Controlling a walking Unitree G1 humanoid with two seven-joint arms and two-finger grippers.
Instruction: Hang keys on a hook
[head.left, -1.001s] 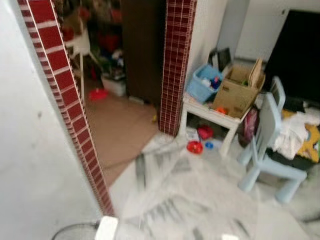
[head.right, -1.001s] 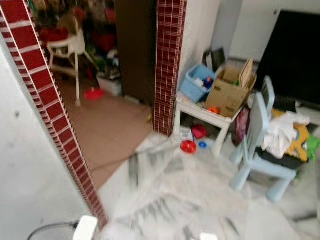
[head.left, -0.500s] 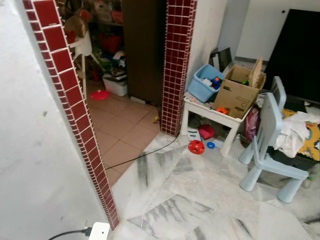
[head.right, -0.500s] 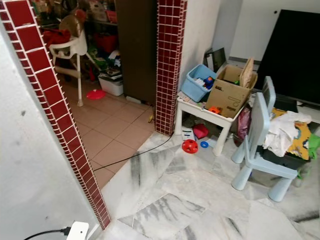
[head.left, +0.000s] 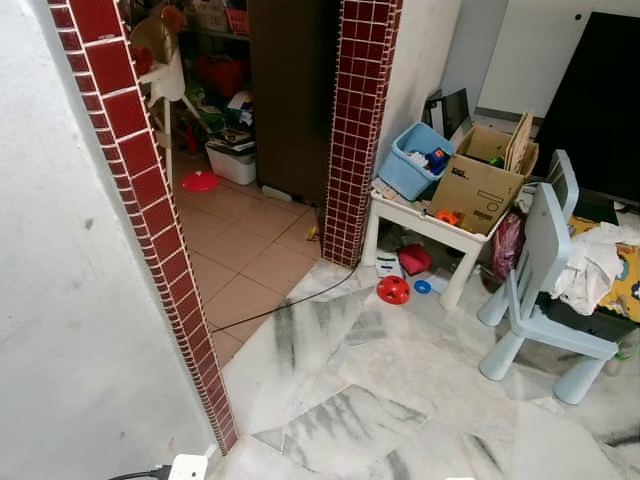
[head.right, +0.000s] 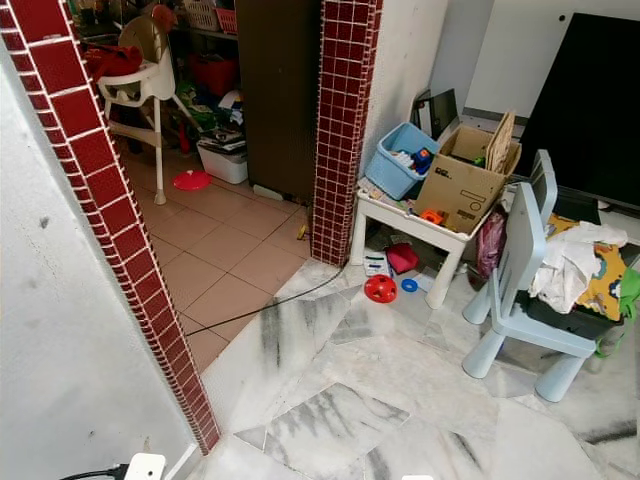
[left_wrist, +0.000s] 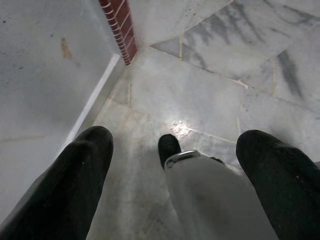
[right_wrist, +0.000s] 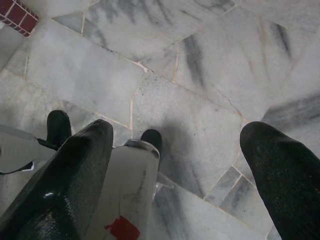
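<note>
black fingers of the left gripper (left_wrist: 172, 175) hang spread wide apart, pinching nothing, pointed down at the grey-veined white marble floor (left_wrist: 210, 90), with the robot's own silver leg and black foot (left_wrist: 169, 148) seen between them. just beside that gripper runs the white wall with its white skirting strip (left_wrist: 92, 102), ending at a corner edged in dark red tiles (left_wrist: 119, 27). the right gripper (right_wrist: 182, 175) hangs the same way, its two black fingers wide apart and bare, over the same marble with the other silver leg (right_wrist: 131, 185) below it. no keys or hook can be made out in any view.

further out, the head views show the red-tiled wall edge (head.left: 150, 215) on the left, with a white part of the robot's own left arm and its black lead in front of it. a black cable (head.left: 285, 305) trails across the floor to a second red-tiled pillar (head.left: 358, 130). beside that pillar stands a small white plastic table (head.left: 425, 225) bearing a blue plastic bin (head.left: 418, 160) and an open brown cardboard box (head.left: 480, 185); red and blue toys (head.left: 393, 290) lie under it. right of the table is a pale blue plastic child's chair (head.left: 545, 290) next to a heap of cloth. beyond the doorway, on terracotta tiles, stands a white high chair (head.right: 135, 90).
</note>
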